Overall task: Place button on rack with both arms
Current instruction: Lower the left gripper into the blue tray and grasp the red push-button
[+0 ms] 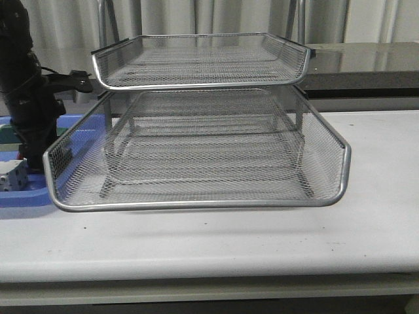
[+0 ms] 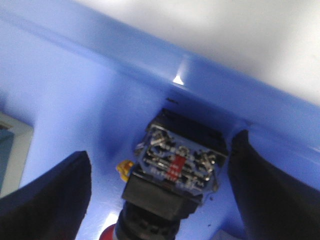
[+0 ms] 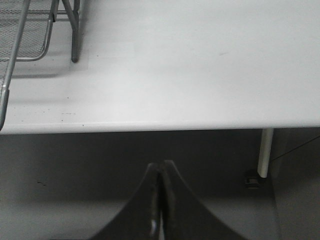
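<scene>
The small push-button switch (image 2: 172,175), black-bodied with a metal-terminal rear block, lies in the blue plastic tray (image 2: 75,100) between the left gripper's (image 2: 160,195) parted jaws, probably light, rigid and best pinched across its black body, while the right gripper (image 3: 160,200) has its jaws together.

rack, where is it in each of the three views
Front view: the rack fills the centre of the table, beside the blue tray.
Left wrist view: not in it; the blue tray and the button between the open left pincer.
Right wrist view: a mesh corner and leg.
Shared landmark: the white table.
</scene>
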Motion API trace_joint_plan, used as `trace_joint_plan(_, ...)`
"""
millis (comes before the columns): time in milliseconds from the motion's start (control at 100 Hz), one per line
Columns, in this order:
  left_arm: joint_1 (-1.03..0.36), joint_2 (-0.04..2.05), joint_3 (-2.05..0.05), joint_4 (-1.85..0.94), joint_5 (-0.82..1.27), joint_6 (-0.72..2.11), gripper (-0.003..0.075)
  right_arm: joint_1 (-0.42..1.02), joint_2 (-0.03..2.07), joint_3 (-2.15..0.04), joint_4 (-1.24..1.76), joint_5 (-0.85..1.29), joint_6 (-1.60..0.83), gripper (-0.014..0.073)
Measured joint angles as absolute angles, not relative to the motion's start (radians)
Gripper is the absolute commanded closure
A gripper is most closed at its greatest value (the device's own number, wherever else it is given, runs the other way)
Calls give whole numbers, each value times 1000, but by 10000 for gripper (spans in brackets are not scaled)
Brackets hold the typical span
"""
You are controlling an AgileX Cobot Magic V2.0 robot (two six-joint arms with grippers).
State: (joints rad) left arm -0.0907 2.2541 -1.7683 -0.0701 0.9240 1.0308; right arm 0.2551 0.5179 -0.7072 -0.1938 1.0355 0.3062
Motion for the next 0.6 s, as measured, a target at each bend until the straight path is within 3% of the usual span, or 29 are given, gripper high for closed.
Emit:
trace_joint_plan(90, -91, 2253, -1768, -72, 924, 1031, 213, 255, 518, -707, -194, 1035, 306, 664)
trace_joint_plan(160, -91, 2254, -1768, -74, 928, 1031, 293, 255, 518, -707, -194, 1035, 306, 664)
trace_joint_plan(410, -91, 2257, -1768, -83, 940, 1031, 738, 255, 518, -707, -194, 1035, 306, 664)
trace_joint_plan(600, -91, 2255, -1768, -83, 938, 1033, 741, 255, 518, -707, -194, 1035, 306, 664)
